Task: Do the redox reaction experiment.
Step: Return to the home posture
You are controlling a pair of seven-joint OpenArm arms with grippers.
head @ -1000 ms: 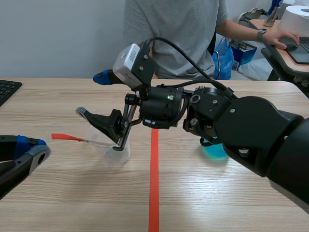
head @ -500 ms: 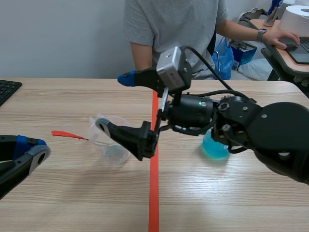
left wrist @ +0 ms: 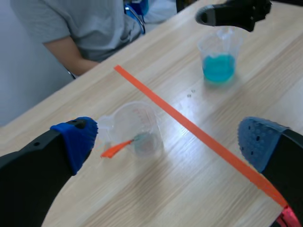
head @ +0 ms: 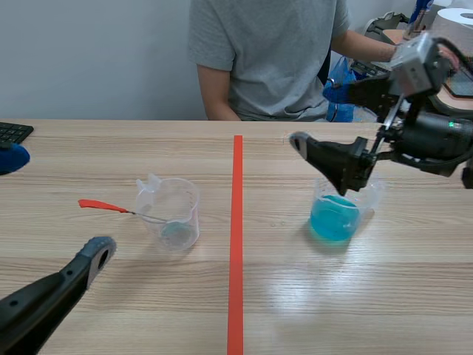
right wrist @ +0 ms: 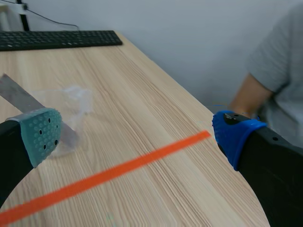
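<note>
Within the last second the right end effector (head: 318, 117) has been drawn back from the clear beaker (head: 168, 214) on the left, across the tape line (head: 236, 244), to the right side of the counter (head: 295, 296). It is now held just above and slightly far of the blue-liquid beaker (head: 336, 218). Its fingers are spread, and nothing is seen between them in the right wrist view. The left end effector (head: 55, 205) has been opened in place and is likewise spread and empty, at the near left corner.

The clear beaker is left standing upright left of the tape line. The red-handled spatula (head: 103, 207) rests in it, with the handle pointing left. A small deposit can be made out at its bottom. From this it is judged that the solid has been delivered and that the right arm is to be drawn back past the blue liquid next.

Little room is left around the blue-liquid beaker on its far and right sides, where the right arm is crowded. A wide bare strip of counter is offered between the two beakers and along the near side. The spatula handle projects toward the left end effector and could be knocked. A keyboard (head: 11, 133) lies at the far left edge, and a person (head: 266, 52) is seated beyond the far edge.
</note>
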